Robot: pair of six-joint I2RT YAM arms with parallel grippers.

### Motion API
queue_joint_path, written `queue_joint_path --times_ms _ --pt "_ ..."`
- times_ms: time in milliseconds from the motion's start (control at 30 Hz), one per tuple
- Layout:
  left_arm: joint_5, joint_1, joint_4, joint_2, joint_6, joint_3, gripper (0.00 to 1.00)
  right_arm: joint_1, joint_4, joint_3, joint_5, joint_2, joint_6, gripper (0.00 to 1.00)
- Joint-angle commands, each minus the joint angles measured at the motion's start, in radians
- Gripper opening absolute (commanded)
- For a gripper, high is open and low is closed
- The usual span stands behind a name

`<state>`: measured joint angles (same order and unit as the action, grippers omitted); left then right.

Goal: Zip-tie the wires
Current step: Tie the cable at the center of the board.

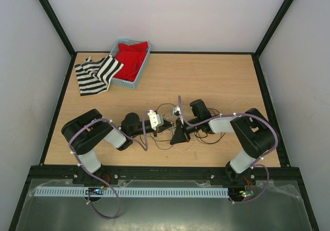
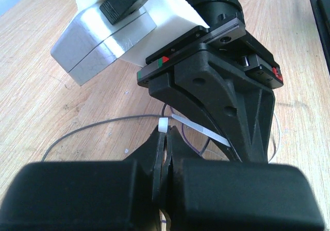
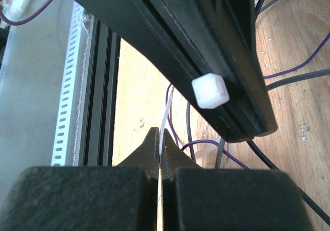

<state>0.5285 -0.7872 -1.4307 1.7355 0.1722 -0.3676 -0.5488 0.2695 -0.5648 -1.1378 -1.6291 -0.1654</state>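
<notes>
The zip tie [image 2: 198,129] is a white strip with a square head [image 2: 164,125]. My left gripper [image 2: 167,136] is shut, with the head pinched at its fingertips. My right gripper [image 3: 161,138] is shut on the thin white strap [image 3: 165,118]. The head [image 3: 210,91] shows at the tip of the left fingers [image 3: 206,45]. Thin dark, grey and purple wires [image 3: 289,77] loop on the wood under both grippers, and a grey strand [image 2: 93,125] curls to the left. In the top view the two grippers meet at the table's middle [image 1: 177,129] over the wire loops [image 1: 164,107].
A blue basket [image 1: 126,82] holding red cloth [image 1: 131,58] stands at the back left. A black-and-white striped cloth [image 1: 95,73] lies beside it. The table's near edge and a black rail [image 3: 100,86] lie below the right gripper in the top view.
</notes>
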Motion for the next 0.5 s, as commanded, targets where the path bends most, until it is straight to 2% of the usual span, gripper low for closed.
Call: queue_joint_path --times_ms 0,467 --pt "-0.012 -0.008 -0.051 -0.020 0.024 0.013 0.00 0.005 -0.020 0.007 -0.047 -0.016 -0.021 0.00" --pt "-0.027 -0.021 -0.050 -0.043 0.044 0.019 0.00 0.006 -0.032 0.000 -0.047 -0.035 -0.024 0.00"
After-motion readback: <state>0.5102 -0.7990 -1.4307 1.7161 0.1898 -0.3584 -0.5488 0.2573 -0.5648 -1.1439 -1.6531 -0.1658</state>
